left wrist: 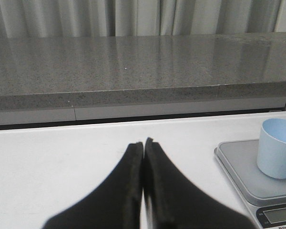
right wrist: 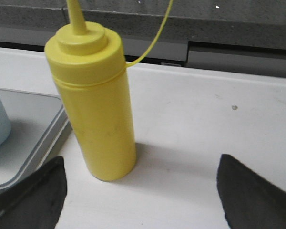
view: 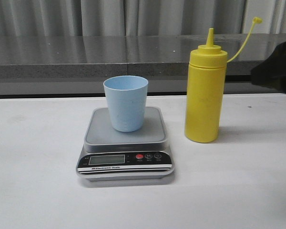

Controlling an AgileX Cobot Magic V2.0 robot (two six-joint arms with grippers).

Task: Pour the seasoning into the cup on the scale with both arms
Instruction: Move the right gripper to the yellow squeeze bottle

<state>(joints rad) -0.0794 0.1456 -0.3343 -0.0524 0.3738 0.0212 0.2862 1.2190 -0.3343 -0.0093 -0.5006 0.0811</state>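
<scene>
The light blue cup point(view: 126, 102) stands upright on the platform of the silver-grey scale point(view: 99, 136). The yellow seasoning bottle point(view: 206, 95) stands upright on the table just right of the scale, its cap off and hanging on its tether. My left gripper point(left wrist: 144, 143) is shut and empty, high over the table left of the scale point(left wrist: 238, 164) and cup point(left wrist: 278, 154). My right gripper point(right wrist: 143, 162) is open wide and empty. The bottle point(right wrist: 97, 109) stands just beyond it, closer to one finger, untouched. A dark part of the right arm point(view: 276, 67) shows at the front view's right edge.
A grey stone ledge point(view: 86, 59) runs along the back of the white table point(view: 38, 191), with curtains behind it. The scale's black panel with LCD and red button point(view: 139, 156) faces the front.
</scene>
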